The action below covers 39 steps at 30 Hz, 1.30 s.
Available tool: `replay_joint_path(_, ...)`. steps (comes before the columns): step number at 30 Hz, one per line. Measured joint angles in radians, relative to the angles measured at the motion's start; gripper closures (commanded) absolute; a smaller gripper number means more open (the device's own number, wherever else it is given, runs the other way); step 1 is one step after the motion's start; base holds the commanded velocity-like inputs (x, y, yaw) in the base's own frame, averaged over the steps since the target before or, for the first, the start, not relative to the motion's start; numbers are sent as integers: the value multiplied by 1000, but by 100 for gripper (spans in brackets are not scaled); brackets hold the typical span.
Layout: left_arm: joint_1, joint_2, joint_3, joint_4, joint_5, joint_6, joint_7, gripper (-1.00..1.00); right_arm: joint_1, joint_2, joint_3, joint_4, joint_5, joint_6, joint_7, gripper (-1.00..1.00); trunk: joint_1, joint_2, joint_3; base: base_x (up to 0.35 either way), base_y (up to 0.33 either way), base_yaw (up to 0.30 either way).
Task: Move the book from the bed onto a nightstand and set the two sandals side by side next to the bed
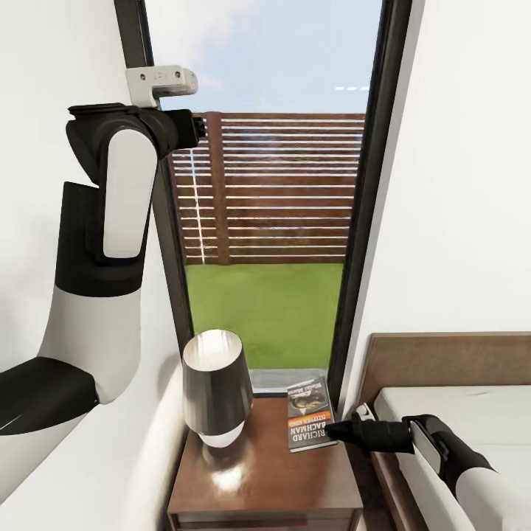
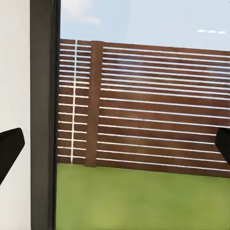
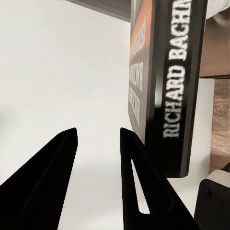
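Close by the right hand, the book [image 1: 310, 413] shows in front of the back right part of the nightstand's dark glossy surface, its orange band and the name "Richard Bachman" readable, just beside a lamp [image 1: 216, 391] with a dark shade that stands on the left half. The right hand [image 1: 332, 429] reaches in low from the bed [image 1: 450, 413] side, its dark tip at the book's right edge in the head view; in the right wrist view its two black fingers [image 3: 48, 182] stand apart with nothing between them, and the book's spine [image 3: 179, 81] shows just past one of them, so whether that finger touches the cover is hard to tell. The bed's white mattress and brown headboard [image 1: 442, 358] show at the right, close to the nightstand. The left arm is raised high against the tall dark-framed window [image 1: 372, 184], and the left hand [image 2: 115, 148] faces the glass with its fingertips [image 2: 9, 146] spread wide, empty, looking out at a slatted wooden fence [image 1: 280, 184] and green lawn [image 1: 265, 310].
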Motion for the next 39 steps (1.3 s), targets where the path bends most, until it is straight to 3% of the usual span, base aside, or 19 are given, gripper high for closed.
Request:
replay_joint_path(13,0,0,-1,0,0,0,1,-100,0,1,0,-1,1,-1,0,100,0,0,0,83,0,0)
replay_joint_path(23,0,0,-28,0,-1,0,1,-100,0,-1,0,-1,1,-1,0,100,0,0,0,36,0,0)
replay_joint_path(39,0,0,-36,0,-1,0,1,-100,0,1,0,-1,1,-1,0,100,0,0,0,177,0,0)
